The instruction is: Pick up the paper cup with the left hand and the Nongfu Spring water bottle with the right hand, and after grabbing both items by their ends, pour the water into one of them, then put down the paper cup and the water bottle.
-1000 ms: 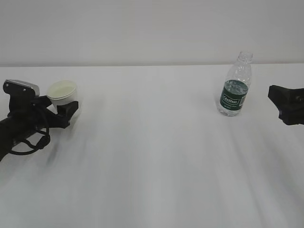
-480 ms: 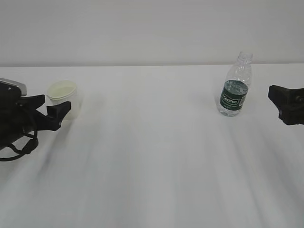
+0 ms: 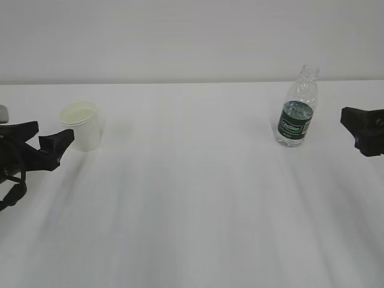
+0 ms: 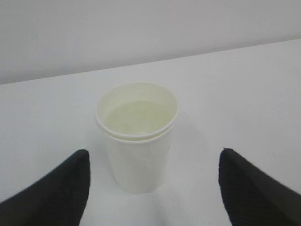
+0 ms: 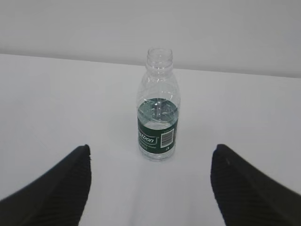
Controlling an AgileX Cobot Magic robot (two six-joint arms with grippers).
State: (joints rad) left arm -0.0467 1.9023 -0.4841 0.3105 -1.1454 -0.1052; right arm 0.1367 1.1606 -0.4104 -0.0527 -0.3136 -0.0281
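A wide white surface [image 3: 192,198] fills the scene, meeting a pale wall behind. At the far left edge, the left hand [image 3: 18,156], a black arm, lies low over the surface. Its pincer [image 3: 48,141] is spread wide and holds nothing, with the fingertips just short of the paper cup [image 3: 80,125]. At the far right edge, the right hand [image 3: 366,129] shows only its black pincer [image 5: 150,188], also wide apart and empty, a little way off from the water bottle [image 3: 297,108]. The bottle stands upright and capless with a dark green label, water [image 5: 158,113] reaching roughly halfway up. The white cup stands upright, well apart from the bottle; liquid shows inside it.
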